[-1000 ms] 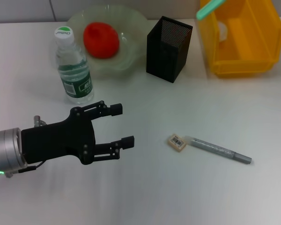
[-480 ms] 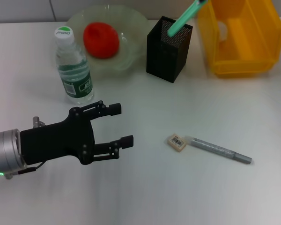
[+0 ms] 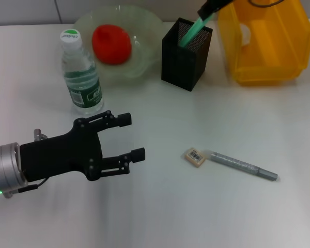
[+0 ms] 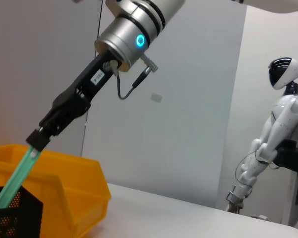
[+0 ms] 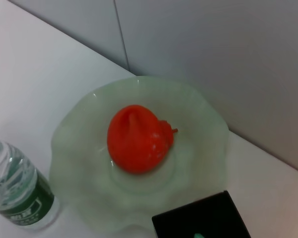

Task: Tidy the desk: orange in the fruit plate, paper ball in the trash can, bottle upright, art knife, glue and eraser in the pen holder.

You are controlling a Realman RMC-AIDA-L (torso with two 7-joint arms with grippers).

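The right hand (image 4: 37, 140) is pinching the green art knife (image 3: 195, 27) by its top end above the pen holder (image 3: 186, 53); the knife is slanting, lower end inside the holder. The left hand (image 3: 128, 137) is hovering open, well clear of the holder.

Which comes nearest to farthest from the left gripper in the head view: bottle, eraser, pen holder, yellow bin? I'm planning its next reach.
From the left gripper, open at the near left:
1. Bottle, upright just beyond it.
2. Eraser, to its right on the table.
3. Pen holder, far centre.
4. Yellow bin, far right.
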